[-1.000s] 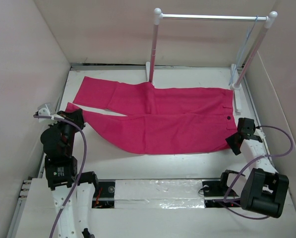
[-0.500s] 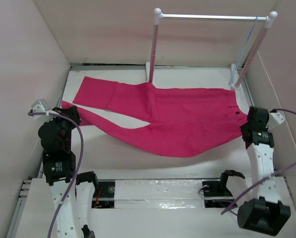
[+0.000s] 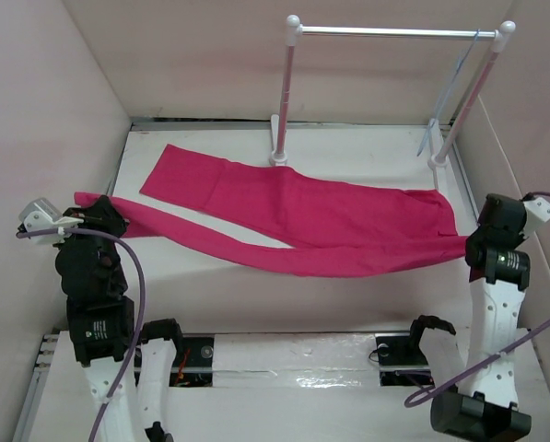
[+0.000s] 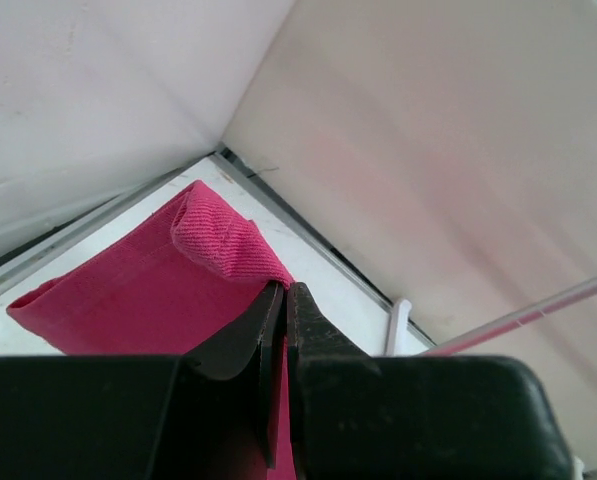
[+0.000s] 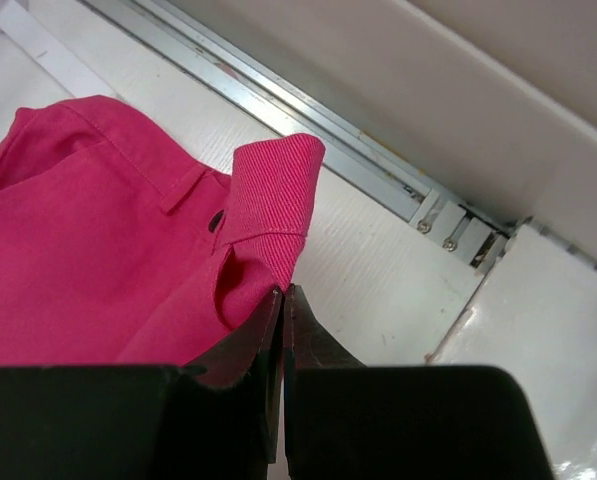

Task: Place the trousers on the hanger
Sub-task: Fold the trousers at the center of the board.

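The magenta-pink trousers [image 3: 302, 216] hang stretched between my two grippers, the near leg lifted off the table and the far leg still lying on it. My left gripper [image 3: 98, 210] is shut on the hem of the near leg [image 4: 223, 240] at the left. My right gripper [image 3: 477, 241] is shut on the waistband corner [image 5: 273, 195] at the right, close to the dark button [image 5: 216, 219]. The thin pale hanger [image 3: 451, 92] hangs from the right end of the rack bar.
The white-poled rack [image 3: 288, 87] with its silver bar [image 3: 394, 32] stands at the back of the table. Pale walls close in on the left [image 3: 35, 110] and right. A metal rail [image 5: 308, 110] runs along the table's edge.
Both grippers have risen and moved outward with the trousers. The near leg and waist have come off the table and the cloth is now pulled taut between them.
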You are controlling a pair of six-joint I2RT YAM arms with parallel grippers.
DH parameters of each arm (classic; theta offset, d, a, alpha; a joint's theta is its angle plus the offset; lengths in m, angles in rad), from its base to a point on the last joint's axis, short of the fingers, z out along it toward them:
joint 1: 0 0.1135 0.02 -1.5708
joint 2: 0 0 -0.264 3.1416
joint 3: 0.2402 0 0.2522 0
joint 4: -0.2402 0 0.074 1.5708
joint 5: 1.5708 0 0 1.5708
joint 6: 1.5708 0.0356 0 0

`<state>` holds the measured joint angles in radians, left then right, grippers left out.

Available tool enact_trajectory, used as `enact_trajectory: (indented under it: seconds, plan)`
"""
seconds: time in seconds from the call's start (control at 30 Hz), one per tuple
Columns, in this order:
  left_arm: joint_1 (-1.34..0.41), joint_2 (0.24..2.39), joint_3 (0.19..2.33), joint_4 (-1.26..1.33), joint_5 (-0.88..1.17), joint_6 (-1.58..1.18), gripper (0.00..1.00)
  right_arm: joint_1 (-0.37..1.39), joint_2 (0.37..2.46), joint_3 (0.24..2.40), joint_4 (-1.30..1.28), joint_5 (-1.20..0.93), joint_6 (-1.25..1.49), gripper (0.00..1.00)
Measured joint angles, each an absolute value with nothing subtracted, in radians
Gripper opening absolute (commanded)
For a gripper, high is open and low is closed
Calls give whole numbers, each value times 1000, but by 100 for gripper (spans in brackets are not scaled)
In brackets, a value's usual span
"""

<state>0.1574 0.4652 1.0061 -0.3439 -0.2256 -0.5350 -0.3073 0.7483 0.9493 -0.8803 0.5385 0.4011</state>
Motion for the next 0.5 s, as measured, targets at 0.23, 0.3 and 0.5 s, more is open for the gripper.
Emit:
enact_trajectory:
  seconds: [0.23, 0.3, 0.5]
  plan:
    - [157, 511, 971, -357, -307, -534, 0, -302, 1057, 1097, -815, 531, 328, 4]
    - [157, 555, 969, -357, -315, -533, 0, -286, 1156, 1096, -781, 527, 327, 4]
    - [157, 723, 947, -357, -317, -524, 0, -245, 1306, 1114, -725, 511, 316, 5]
